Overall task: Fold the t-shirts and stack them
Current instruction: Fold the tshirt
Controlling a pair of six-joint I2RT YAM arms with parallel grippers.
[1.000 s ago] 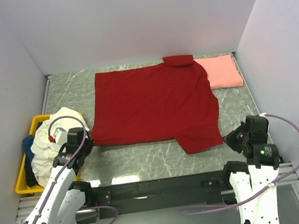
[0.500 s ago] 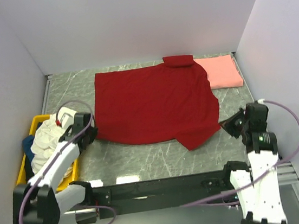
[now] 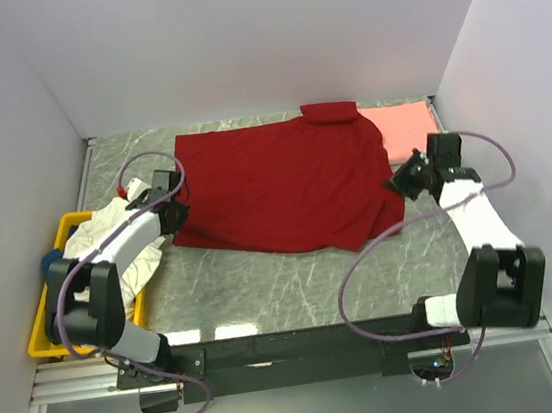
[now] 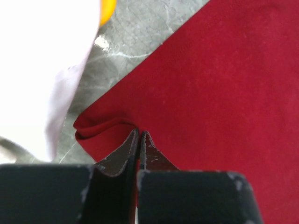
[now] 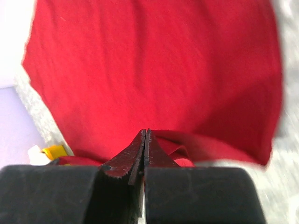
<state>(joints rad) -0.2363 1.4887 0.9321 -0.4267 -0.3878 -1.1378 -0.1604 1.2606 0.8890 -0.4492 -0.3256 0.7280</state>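
The dark red t-shirt [image 3: 283, 180] lies spread across the table's middle, its near edge lifted and drawn back. My left gripper [image 3: 175, 217] is shut on its near-left corner, a small fold of red cloth at the tips [image 4: 138, 133]. My right gripper [image 3: 397, 182] is shut on its near-right edge, with red cloth bunched beside the tips [image 5: 146, 132]. The salmon-pink t-shirt [image 3: 406, 133] lies folded at the back right. The cream-white t-shirt [image 3: 110, 249] and a bit of the blue one [image 3: 52, 266] sit in the bin at the left.
The yellow plastic bin [image 3: 41, 331] stands at the table's left edge, next to my left arm. White walls close in the left, back and right sides. The grey marble tabletop [image 3: 296, 285] shows in front of the red shirt.
Both grippers have moved away from the near edge toward the back, carrying the red shirt's near edge with them. The shirt's front part now covers less of the table.
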